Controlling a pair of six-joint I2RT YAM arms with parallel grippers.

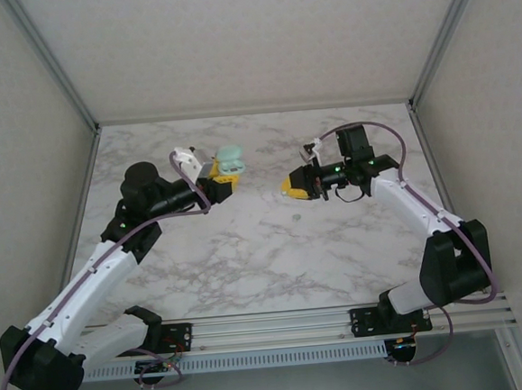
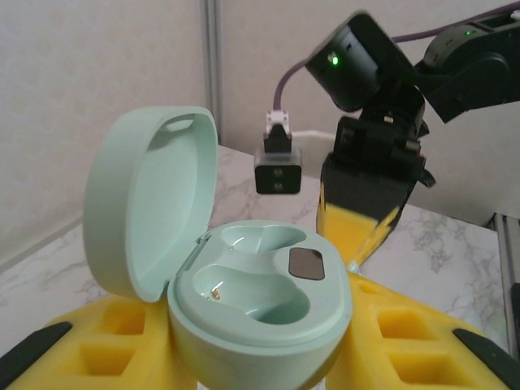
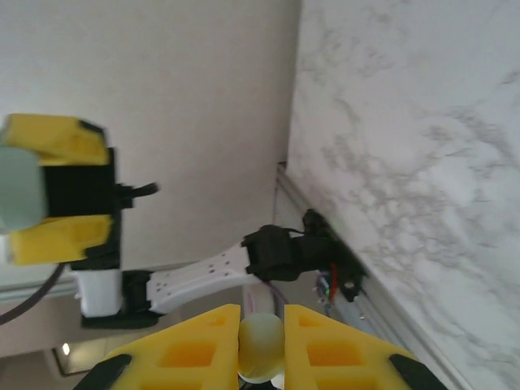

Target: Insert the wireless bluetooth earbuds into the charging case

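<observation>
My left gripper point(image 1: 221, 176) is clamping the open mint charging case point(image 2: 260, 317) above the marble tabletop's point(image 1: 248, 259) far half, while my right gripper point(image 1: 296, 185), well apart from it, is pinching a pale earbud point(image 3: 260, 348) at its closed fingertips. Hazard: a misaligned approach could be catching the socket rim, twisting the bud loose onto hard marble. White panel walls point(image 1: 249, 42) are enclosing the table.

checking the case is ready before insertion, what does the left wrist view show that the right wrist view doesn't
Left wrist, not right wrist: the charging case seen open, lid up, both wells empty. Right wrist, not left wrist: a close view of the pale earbud pinched in the right gripper. Both: that mint case held in the left gripper, and the marble table.
</observation>
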